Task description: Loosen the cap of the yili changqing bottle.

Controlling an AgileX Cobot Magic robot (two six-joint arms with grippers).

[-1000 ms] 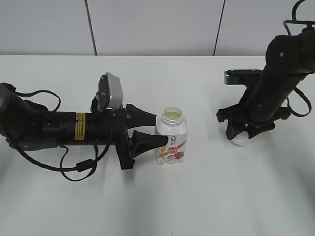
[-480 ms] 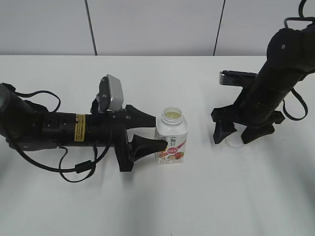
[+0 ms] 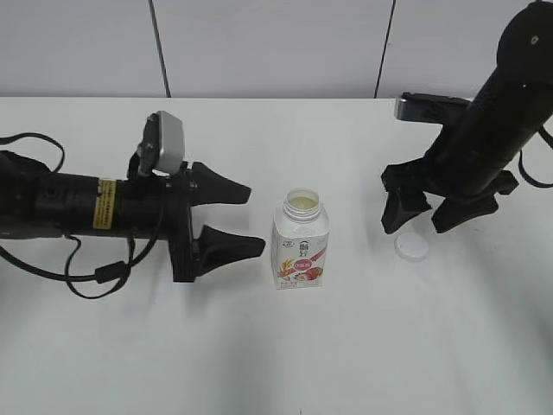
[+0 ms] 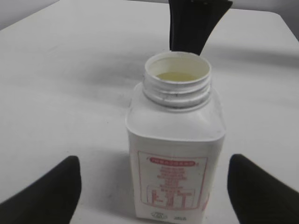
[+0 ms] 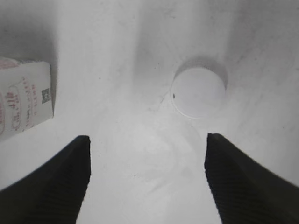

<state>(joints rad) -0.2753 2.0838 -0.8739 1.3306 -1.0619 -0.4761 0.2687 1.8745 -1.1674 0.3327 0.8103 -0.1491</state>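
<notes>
The yili changqing bottle (image 3: 301, 242) stands upright mid-table, white with a pink-red label, its neck open and without a cap. It fills the left wrist view (image 4: 175, 154) and shows at the left edge of the right wrist view (image 5: 23, 95). The white cap (image 3: 412, 247) lies flat on the table to its right, also seen in the right wrist view (image 5: 198, 91). My left gripper (image 3: 251, 220) is open, lying level just left of the bottle, not touching it. My right gripper (image 3: 428, 220) is open and empty, raised just above the cap.
The white table (image 3: 276, 354) runs to a grey panelled wall (image 3: 276, 43) at the back. Black cables (image 3: 86, 277) trail by the left arm.
My left gripper let go of the bottle and drew back to the left. My right gripper opened, left the cap on the table and rose above it.
</notes>
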